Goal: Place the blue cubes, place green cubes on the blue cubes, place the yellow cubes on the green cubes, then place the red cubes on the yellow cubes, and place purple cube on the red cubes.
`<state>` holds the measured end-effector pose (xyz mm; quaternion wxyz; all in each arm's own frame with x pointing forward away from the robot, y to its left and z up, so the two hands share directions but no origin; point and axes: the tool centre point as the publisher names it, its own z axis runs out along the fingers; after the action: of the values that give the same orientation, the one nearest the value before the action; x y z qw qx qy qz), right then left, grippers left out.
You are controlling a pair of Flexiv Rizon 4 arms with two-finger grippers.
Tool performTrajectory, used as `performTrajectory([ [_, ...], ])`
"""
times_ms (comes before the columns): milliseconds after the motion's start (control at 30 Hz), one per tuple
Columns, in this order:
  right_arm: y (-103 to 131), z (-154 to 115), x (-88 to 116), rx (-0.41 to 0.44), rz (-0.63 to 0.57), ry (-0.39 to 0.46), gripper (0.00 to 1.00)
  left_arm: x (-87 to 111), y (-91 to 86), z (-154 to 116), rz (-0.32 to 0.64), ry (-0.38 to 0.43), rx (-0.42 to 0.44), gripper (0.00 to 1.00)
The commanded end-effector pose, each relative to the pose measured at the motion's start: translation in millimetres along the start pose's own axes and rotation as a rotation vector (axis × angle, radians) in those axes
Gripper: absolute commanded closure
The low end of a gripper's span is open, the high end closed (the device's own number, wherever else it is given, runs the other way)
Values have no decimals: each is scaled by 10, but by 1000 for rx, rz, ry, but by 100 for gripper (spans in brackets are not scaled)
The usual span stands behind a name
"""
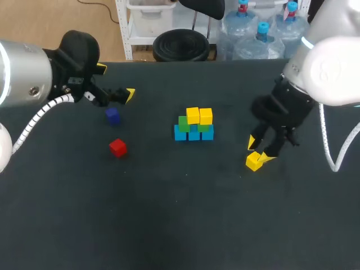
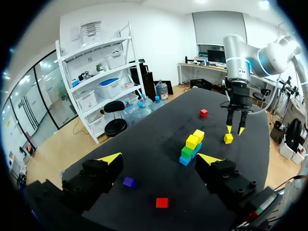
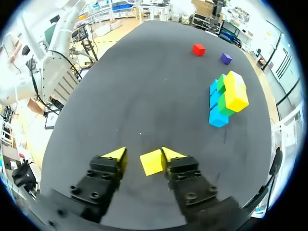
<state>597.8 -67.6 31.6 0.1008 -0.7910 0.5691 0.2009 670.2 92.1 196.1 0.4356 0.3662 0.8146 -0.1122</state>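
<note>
A stack stands mid-table: blue cubes [image 1: 194, 134] at the bottom, green cubes [image 1: 184, 124] on them, two yellow cubes [image 1: 199, 116] on top. A loose yellow cube [image 1: 254, 161] lies on the table between the fingers of my right gripper [image 1: 260, 152]. In the right wrist view this cube [image 3: 152, 162] rests against one finger with a gap to the other, so the right gripper [image 3: 144, 155] is open. My left gripper [image 2: 160, 161] hangs open and empty at the table's far left, over a purple cube [image 2: 128, 182] and a red cube [image 2: 162, 202].
The purple cube [image 1: 113, 116] and the red cube [image 1: 117, 147] lie left of the stack. A second red cube [image 2: 204, 113] lies beyond the stack near the table's far end, hidden in the head view. Dark tabletop [image 1: 180, 225] spreads along the near side.
</note>
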Motion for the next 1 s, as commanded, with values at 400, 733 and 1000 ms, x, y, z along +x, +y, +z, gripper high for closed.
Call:
performTrajectory([
  [400, 20, -6, 13, 4, -1, -3, 0, 10, 11, 0, 1, -4, 5, 0],
  [733, -25, 90, 120, -14, 32, -5, 0, 10, 11, 0, 1, -4, 5, 0],
  [1000, -91, 217, 173, -16, 19, 6, 0, 10, 11, 0, 1, -4, 5, 0],
])
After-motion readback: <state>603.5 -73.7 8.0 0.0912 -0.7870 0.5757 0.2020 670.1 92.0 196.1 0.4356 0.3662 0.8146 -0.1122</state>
